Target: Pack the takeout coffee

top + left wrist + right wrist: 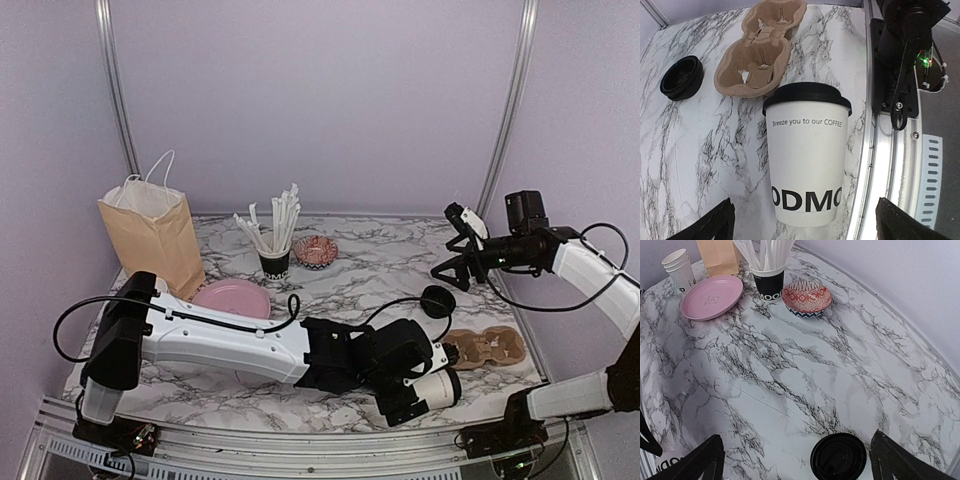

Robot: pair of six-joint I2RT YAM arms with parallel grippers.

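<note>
The takeout coffee (807,160) is a white paper cup with black lettering and a black lid. It looks to lie on its side near the table's front edge, lid end toward the carrier. In the top view it is a white shape (443,388) just right of my left gripper (418,385). My left gripper (805,200) is open, its fingers either side of the cup's base and not touching it. My right gripper (455,275) hangs open above the table at the right. In its wrist view the gripper (796,436) holds nothing.
Spare black lids (436,300) lie under the right gripper, beside a brown cardboard cup carrier (485,347). At the back left stand a paper bag (152,235), a pink plate (232,297), a black cup of straws (274,262) and a patterned bowl (315,250). Stacked lidless cups (680,270) stand by the plate.
</note>
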